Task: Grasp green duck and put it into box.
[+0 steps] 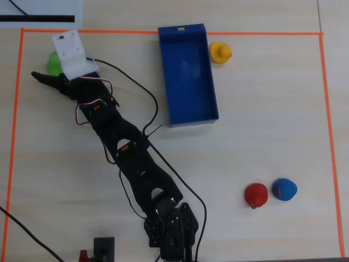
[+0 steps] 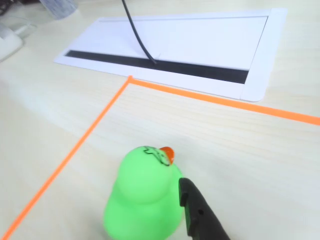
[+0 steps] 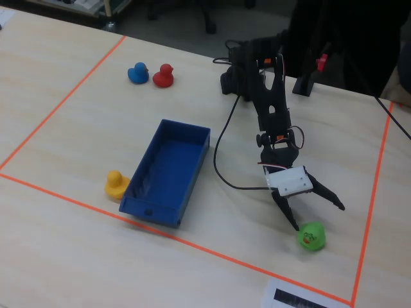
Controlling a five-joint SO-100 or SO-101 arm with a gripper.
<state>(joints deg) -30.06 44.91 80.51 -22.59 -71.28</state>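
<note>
Gripper (image 3: 314,215) jaws wide, one finger apparently touching green duck (image 3: 311,236); box (image 3: 168,172) well apart, yellow duck (image 3: 116,183) beside it.

The small rubber green duck (image 2: 143,200) is bright lime green with a tiny orange beak and a dark drawn eye. The long open box (image 1: 187,73) is deep blue. Three more little rubber ducks are yellow (image 1: 220,52), red (image 1: 256,195) and blue (image 1: 284,189). Thin orange tape lines (image 1: 12,136) cross the pale wooden table (image 1: 262,120). The robot arm (image 1: 131,158) is black with a white block (image 1: 72,54). The gripper (image 3: 316,213) has black fingers.
</note>
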